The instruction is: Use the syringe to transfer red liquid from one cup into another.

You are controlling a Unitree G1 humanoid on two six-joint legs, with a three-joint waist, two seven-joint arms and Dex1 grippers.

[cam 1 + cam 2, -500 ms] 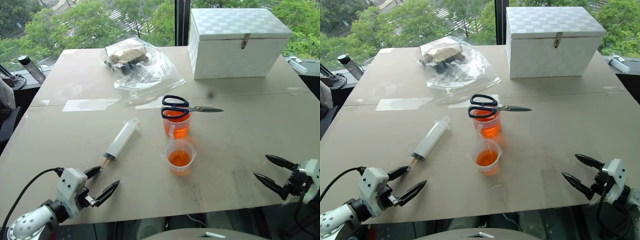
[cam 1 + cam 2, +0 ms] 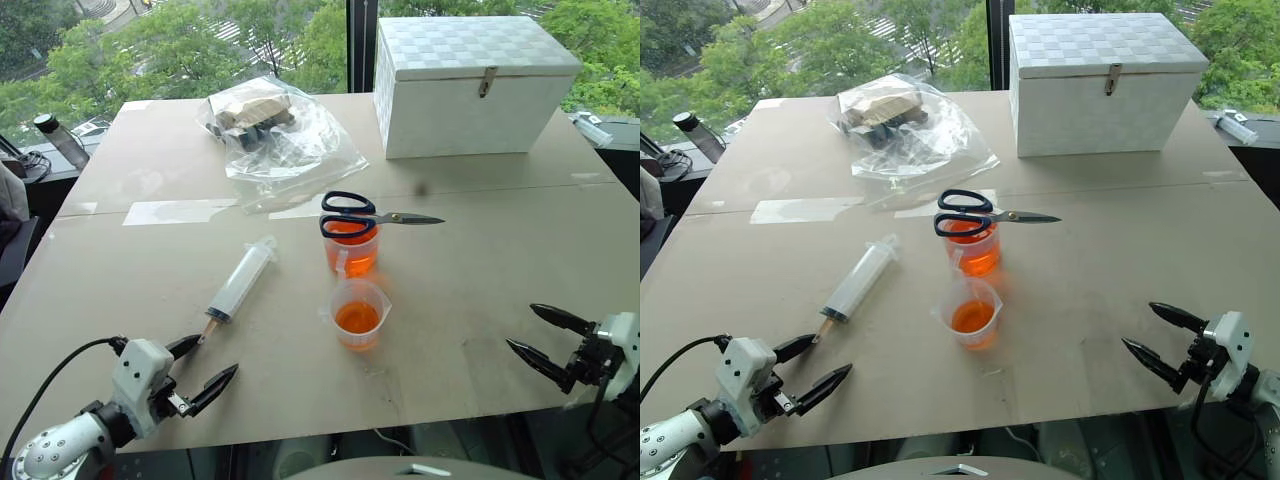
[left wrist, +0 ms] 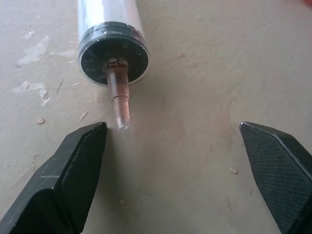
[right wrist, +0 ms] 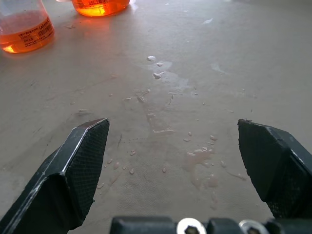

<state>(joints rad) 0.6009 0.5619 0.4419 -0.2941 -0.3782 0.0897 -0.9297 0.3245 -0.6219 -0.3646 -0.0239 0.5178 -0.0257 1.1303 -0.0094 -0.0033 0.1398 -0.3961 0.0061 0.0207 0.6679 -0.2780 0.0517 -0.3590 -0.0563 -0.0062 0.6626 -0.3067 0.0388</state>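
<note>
A large clear syringe (image 2: 243, 280) lies flat on the tan tabletop (image 2: 480, 260), its tan-orange tip pointing toward the near left edge and its ringed plunger angled away toward the middle; that lie puts the nozzle just ahead of the left gripper (image 2: 203, 367), whose two black fingers stand spread wide and hold nothing; in the left wrist view the tip (image 3: 120, 105) sits close beside one finger (image 3: 73, 170), apart from it as far as can be told, which suggests an approach lined up for a grasp further along the barrel, since the tip itself is too slender to pinch well. The right gripper (image 2: 545, 342) hangs at the near right edge, its fingers likewise parted and empty, well apart from both cups; it appears parked there to leave the middle free. The taller clear cup (image 2: 352, 250) of orange-red liquid (image 2: 351, 258) stands at the centre with black-handled scissors (image 2: 372, 213) resting across its rim, blades pointing right; the scissors would likely have to come off before the syringe can dip in. Just in front of it stands the shorter lipped cup (image 2: 360, 314), already holding some of the same liquid. Droplets (image 4: 157, 75) dot the surface in the right wrist view; a white latched box (image 2: 475, 84) and a clear plastic bag (image 2: 275, 135) sit at the far side.
</note>
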